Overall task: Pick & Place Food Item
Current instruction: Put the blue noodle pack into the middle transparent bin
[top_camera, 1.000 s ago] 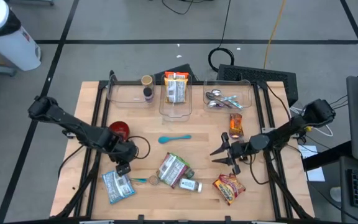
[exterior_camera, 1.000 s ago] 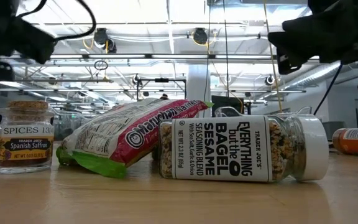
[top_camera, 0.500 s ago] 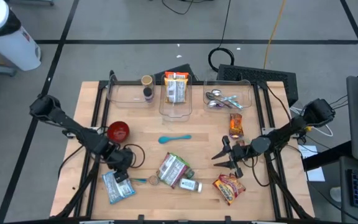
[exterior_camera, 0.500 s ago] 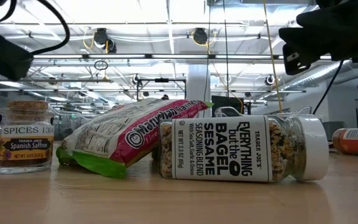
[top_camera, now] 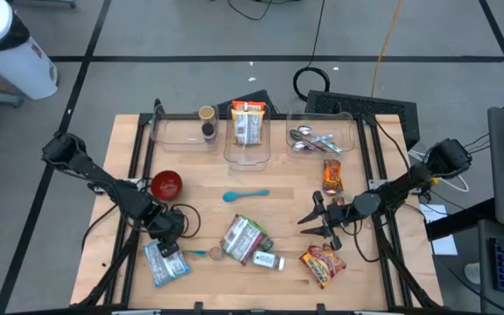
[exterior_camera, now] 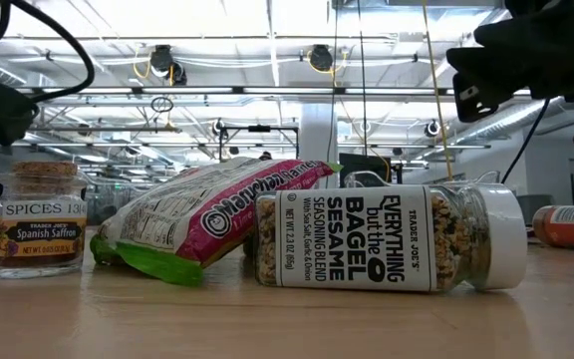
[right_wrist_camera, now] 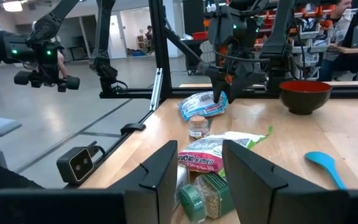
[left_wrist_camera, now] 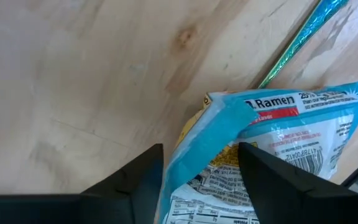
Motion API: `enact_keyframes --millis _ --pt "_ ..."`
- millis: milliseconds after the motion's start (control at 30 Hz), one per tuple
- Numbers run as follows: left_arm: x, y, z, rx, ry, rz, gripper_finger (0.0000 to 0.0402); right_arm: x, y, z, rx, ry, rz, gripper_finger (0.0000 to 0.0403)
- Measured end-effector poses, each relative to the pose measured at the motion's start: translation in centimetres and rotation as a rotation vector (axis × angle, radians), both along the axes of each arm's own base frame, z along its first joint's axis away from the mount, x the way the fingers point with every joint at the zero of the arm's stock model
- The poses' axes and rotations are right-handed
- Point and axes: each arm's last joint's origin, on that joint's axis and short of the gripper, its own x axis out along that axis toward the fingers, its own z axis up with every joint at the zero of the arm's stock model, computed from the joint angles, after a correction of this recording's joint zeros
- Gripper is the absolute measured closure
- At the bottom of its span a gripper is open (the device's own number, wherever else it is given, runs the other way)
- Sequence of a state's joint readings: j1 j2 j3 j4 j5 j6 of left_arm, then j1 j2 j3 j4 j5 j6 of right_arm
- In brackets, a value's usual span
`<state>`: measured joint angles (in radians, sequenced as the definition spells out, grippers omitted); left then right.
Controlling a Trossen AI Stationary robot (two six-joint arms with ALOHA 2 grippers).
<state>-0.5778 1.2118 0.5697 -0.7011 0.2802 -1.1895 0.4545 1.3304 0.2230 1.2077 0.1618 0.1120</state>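
The low view carries most of the readable print. A small cork-topped glass jar (exterior_camera: 36,219) standing upright wears a label reading "SPICES 130" over "TRADER JOE'S" and "Spanish Saffron"; a smaller line beneath is too fine to read. The seasoning jar (exterior_camera: 387,237) lying on its side reads "TRADER JOE'S", "EVERYTHING but the BAGEL SESAME", "SEASONING BLEND", "With Sea Salt, Garlic & Onion" and "NET WT. 2.3 OZ (65g)". The red and green noodle packet (exterior_camera: 202,214) leaning beside it shows the brand "Maruchan". In the left wrist view, the blue packet (left_wrist_camera: 272,149) shows "Ramen" in dark letters on white; the rest of its print is too small to tell.
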Motion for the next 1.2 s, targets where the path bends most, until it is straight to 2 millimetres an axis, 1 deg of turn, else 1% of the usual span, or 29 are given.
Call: enact_keyframes --millis 100,333,400,567,733,967,1200 --pt "0.0 0.0 0.0 -0.004 0.002 -0.003 0.0242 0.0 -0.1 -0.1 -0.006 0.012 -0.021 0.0284" --pt "0.2 -0.2 0.3 -0.021 -0.017 -0.008 0.0373 0.1 -0.2 -0.3 -0.013 0.028 -0.053 0.0284" --pt "0.4 -0.3 0.4 -0.036 -0.024 -0.014 0.0393 0.1 -0.2 -0.3 -0.014 0.028 -0.053 0.0284" --pt "0.7 -0.6 1.2 -0.065 -0.031 -0.018 0.0396 0.1 -0.2 -0.3 -0.014 0.028 -0.053 0.0284" --pt "1.5 -1.1 3.1 -0.072 -0.076 -0.029 0.0395 0.1 -0.2 -0.3 -0.013 0.028 -0.053 0.0284" --pt "2.3 -1.3 7.6 -0.007 -0.107 -0.059 0.0398 0.1 -0.2 -0.3 -0.013 0.028 -0.053 0.0284" --pt "2.6 -0.5 12.0 0.042 -0.129 -0.056 0.0399 0.1 -0.2 -0.3 -0.013 0.027 -0.053 0.0284"
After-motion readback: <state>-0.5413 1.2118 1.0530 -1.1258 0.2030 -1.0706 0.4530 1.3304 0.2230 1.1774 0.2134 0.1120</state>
